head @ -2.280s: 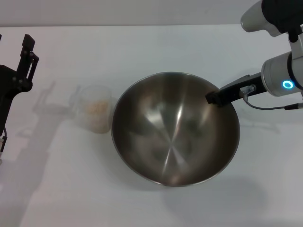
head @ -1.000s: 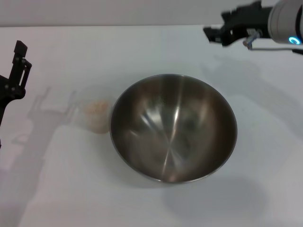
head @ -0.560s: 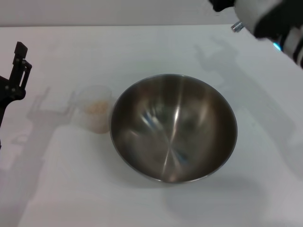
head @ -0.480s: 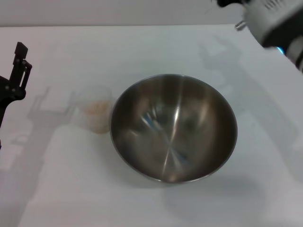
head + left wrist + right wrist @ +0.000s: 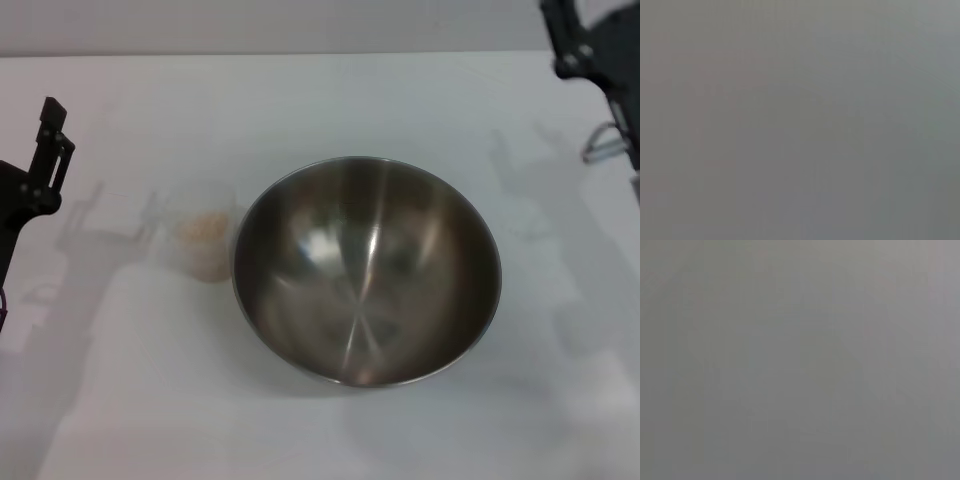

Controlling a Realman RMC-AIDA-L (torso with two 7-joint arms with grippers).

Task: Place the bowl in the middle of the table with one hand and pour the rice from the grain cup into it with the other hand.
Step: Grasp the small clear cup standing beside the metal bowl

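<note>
The steel bowl [image 5: 367, 270] stands upright and holds nothing, in the middle of the white table [image 5: 330, 100] in the head view. The clear grain cup [image 5: 204, 240] stands just left of the bowl, touching or nearly touching its rim, with beige rice [image 5: 203, 227] inside. My left gripper [image 5: 50, 125] hangs at the left edge, well left of the cup and apart from it. My right gripper [image 5: 572, 38] is raised at the top right corner, far from the bowl, holding nothing. Both wrist views show only flat grey.
Arm shadows fall on the table left of the cup and right of the bowl. The table's far edge runs along the top of the head view. Nothing else stands on the table.
My right gripper let go of the bowl's right rim, rose and swung away to the top right corner. The left gripper shifted only slightly. Bowl and cup stayed put.
</note>
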